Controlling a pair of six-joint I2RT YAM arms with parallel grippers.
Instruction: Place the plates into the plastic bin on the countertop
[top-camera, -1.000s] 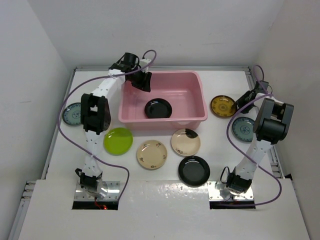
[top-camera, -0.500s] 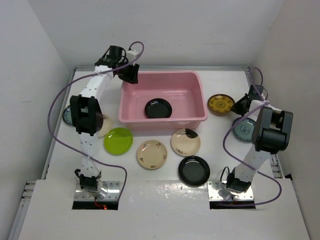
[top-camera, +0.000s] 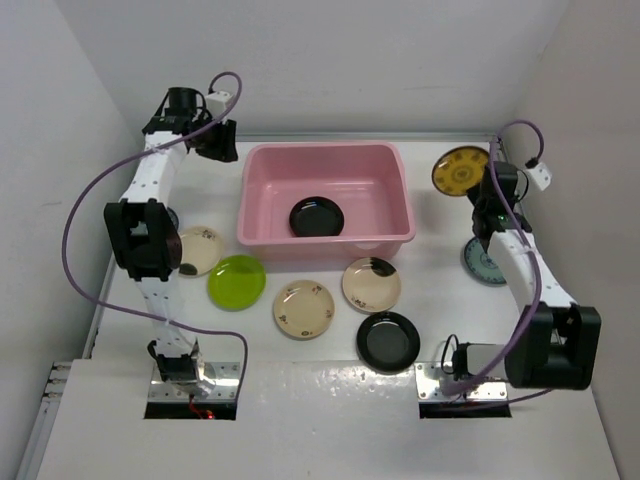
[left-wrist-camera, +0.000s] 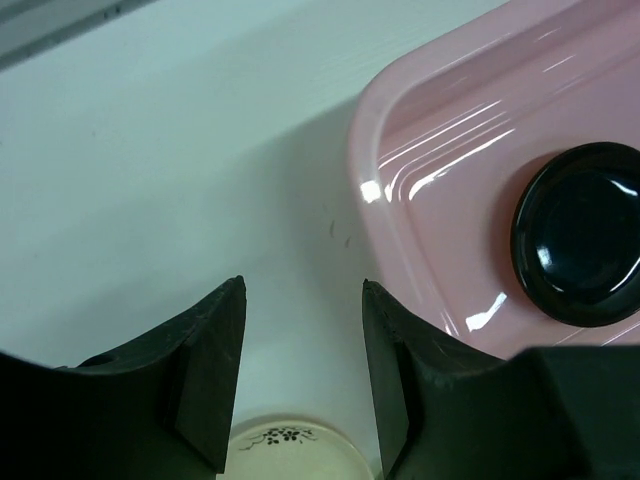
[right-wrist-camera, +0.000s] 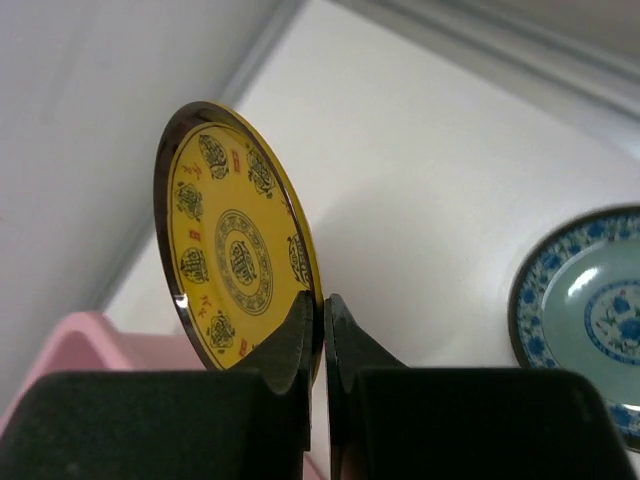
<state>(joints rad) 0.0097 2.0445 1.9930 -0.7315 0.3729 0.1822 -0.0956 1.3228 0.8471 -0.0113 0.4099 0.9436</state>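
One plate is counted as done: a glossy black saucer (top-camera: 316, 216) lies flat on the floor of the pink plastic bin (top-camera: 325, 238), near its middle. A second is under way: the dark-rimmed yellow plate (right-wrist-camera: 235, 265) is pinched at its lower rim by the right pincer (right-wrist-camera: 322, 318), which is pressed together on it. The plate is held on edge above the bench (top-camera: 435, 300), just beyond the bin's far right corner. Its glossy yellow face is printed with a central medallion, a ring of dark motifs and small red marks. The left pincer (left-wrist-camera: 302, 300) is spread and holds nothing; it is poised over bare bench beside the bin's far left corner. Left on the bench are a blue-green patterned plate (top-camera: 480, 262), partly hidden by the right arm, a cream plate with a black patch (top-camera: 371, 284), a black plate (top-camera: 388, 340), a cream patterned plate (top-camera: 303, 308), a lime green plate (top-camera: 236, 281) and a cream plate with a small floral mark (top-camera: 196, 250). The task is judged to be at an early stage.
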